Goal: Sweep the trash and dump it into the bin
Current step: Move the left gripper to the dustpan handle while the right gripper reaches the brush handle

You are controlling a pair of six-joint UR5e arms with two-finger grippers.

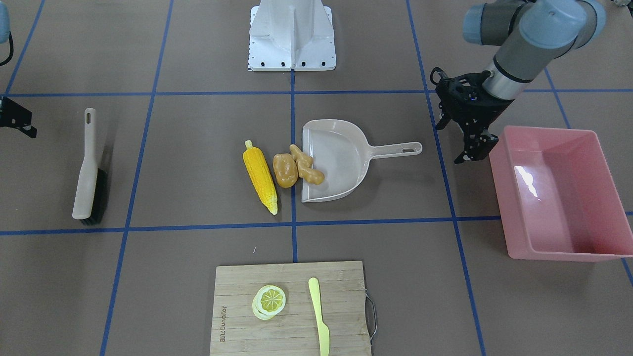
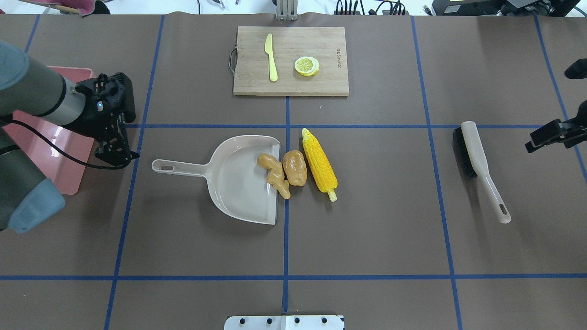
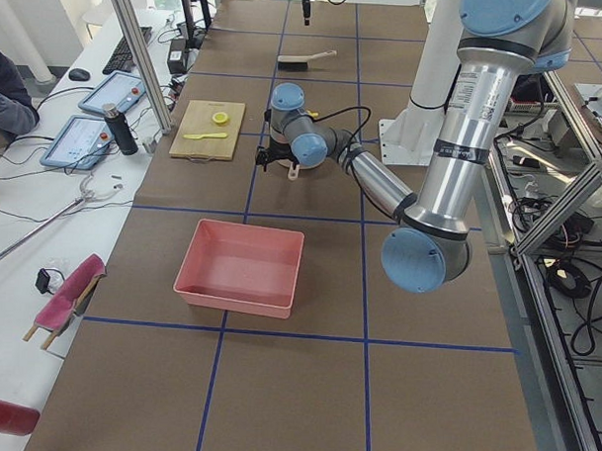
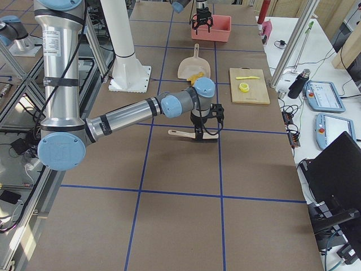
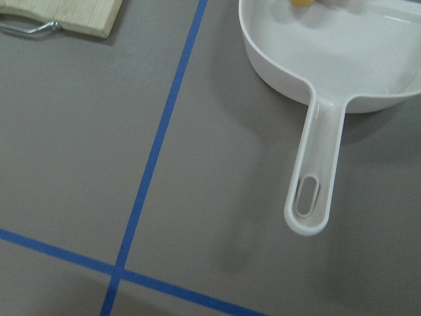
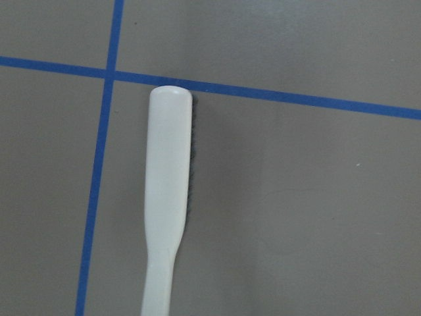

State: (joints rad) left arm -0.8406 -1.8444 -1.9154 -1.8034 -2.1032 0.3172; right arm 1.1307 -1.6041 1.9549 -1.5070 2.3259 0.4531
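The trash waits at mid-table: the ginger piece [image 2: 274,173] straddles the open lip of the dustpan [image 2: 238,192], the potato [image 2: 295,167] touches it just outside the lip, and the corn cob [image 2: 320,165] lies just beside that on the right, none of it yet in the bin [image 1: 514,207]. I read the layout as deliberate, with the pan's mouth facing right toward the pile and its handle [image 2: 176,167] pointing left toward my left gripper [image 1: 477,148], which hangs above the table between handle and bin, its jaws looking parted and empty. The brush [image 2: 479,169] lies well apart on the right, bristles down, placed for a leftward sweep. My right gripper [image 2: 550,133] hovers near it, only partly in frame, its jaws open and empty. The pink bin sits at the far left, empty. On the far side a wooden cutting board [image 2: 330,78] carries a lemon slice [image 2: 307,65] and a pale knife [image 2: 271,57], no part of this job. The table [image 2: 367,229] is matte brown, gridded with blue tape. Beyond it stand a white desk with tablets [image 3: 81,139] and a seated operator [image 3: 4,86]
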